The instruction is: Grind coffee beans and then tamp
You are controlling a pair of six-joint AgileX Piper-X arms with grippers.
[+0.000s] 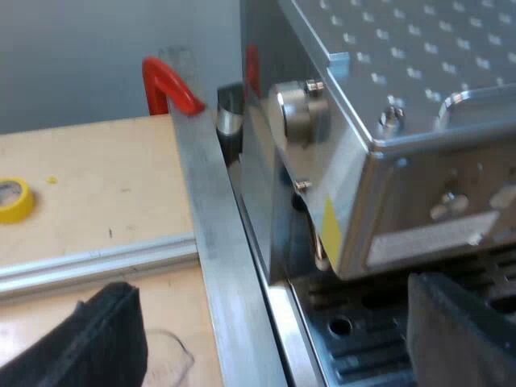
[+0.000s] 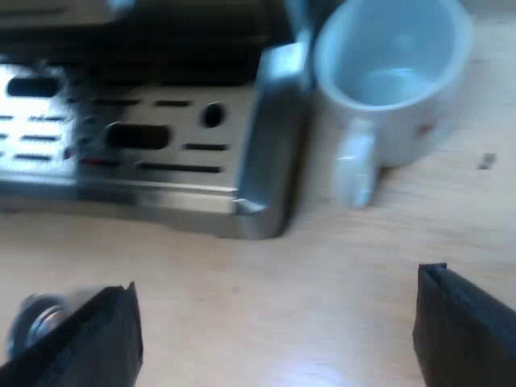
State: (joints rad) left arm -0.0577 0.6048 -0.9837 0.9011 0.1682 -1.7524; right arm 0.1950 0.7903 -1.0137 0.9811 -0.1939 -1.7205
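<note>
The left gripper (image 1: pixel 278 339) is showing two black fingers (image 1: pixel 101 339) with a rough, matte surface; the right gripper (image 2: pixel 278 343) is wearing matching black fingers (image 2: pixel 463 330) with squared tips.

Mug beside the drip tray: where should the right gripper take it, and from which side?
Likely the handle of the upright mug: it points toward the open right gripper. Come from that side; the drip tray crowds one flank.
</note>
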